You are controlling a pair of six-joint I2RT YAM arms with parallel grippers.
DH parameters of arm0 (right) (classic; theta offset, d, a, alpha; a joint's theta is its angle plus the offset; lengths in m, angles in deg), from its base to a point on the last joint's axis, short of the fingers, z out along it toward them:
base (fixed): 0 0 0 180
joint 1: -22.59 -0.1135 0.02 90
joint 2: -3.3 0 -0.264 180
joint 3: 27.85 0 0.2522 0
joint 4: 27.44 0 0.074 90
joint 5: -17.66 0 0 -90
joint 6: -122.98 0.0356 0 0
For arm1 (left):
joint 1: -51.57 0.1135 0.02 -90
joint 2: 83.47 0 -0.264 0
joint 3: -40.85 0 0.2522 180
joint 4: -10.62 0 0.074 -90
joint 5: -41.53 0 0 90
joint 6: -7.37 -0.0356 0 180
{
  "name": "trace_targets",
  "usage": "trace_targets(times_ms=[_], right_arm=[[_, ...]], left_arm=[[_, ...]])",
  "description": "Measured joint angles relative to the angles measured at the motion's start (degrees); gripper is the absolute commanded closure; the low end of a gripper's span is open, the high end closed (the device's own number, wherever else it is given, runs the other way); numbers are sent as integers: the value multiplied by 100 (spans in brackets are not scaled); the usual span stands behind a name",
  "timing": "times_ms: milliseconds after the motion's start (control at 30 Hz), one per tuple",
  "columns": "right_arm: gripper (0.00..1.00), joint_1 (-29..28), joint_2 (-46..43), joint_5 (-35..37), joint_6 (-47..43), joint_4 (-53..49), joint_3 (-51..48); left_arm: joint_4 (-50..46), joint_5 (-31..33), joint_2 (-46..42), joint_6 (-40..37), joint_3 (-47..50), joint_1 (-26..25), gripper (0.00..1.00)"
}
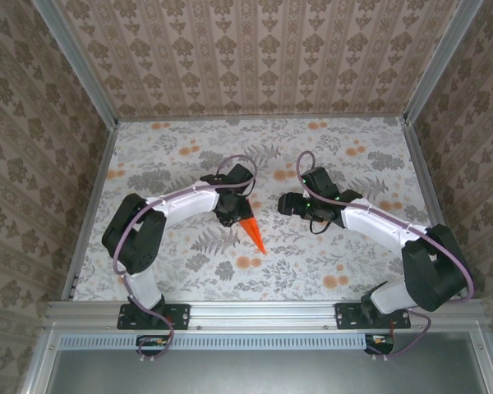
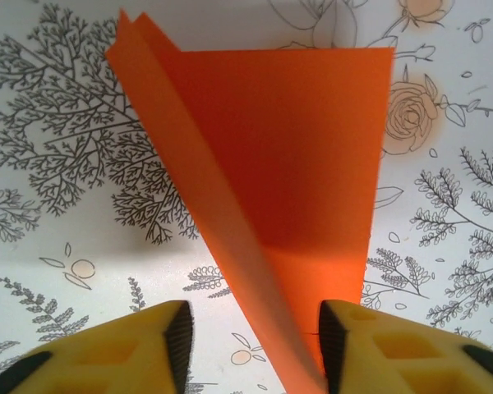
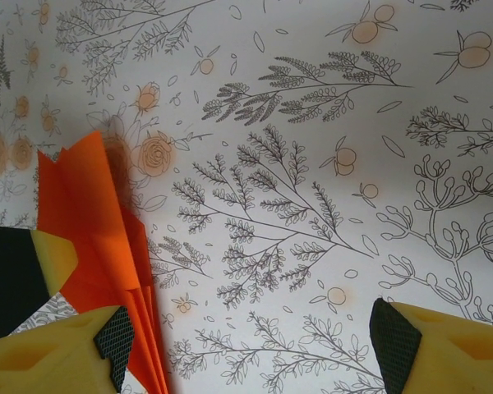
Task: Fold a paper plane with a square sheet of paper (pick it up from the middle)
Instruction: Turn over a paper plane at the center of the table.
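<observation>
Floral tablecloth (image 1: 312,271) boxed by wallpapered walls (image 1: 255,57); mid-cloth the paper plane (image 2: 296,164), a creased orange wedge, has the left gripper (image 2: 255,336) over its wider part, jaws parted, not pinching, paper close against one pad. Just right of the plane the right gripper (image 3: 251,336) hangs released, jaws wide over bare cloth. Looks mid-fold, crease work in hand; next move calls for a clean pinch on the wedge, and there is open cloth all round the plane, walls well apart from it.
</observation>
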Motion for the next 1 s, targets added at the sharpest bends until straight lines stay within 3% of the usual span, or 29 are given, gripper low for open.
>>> trace_targets(times_ms=[467, 700, 833, 1000], right_arm=[[21, 0, 267, -50, 151, 4, 0], [21, 0, 267, -50, 168, 7, 0], [21, 0, 267, -63, 170, 7, 0], [22, 0, 267, -133, 192, 7, 0]], left_arm=[[756, -2, -520, 776, 962, 11, 95], [1276, -92, -785, 811, 1381, 90, 96], [1484, -153, -1095, 804, 1539, 184, 85], [1709, -289, -1226, 778, 1646, 289, 84]])
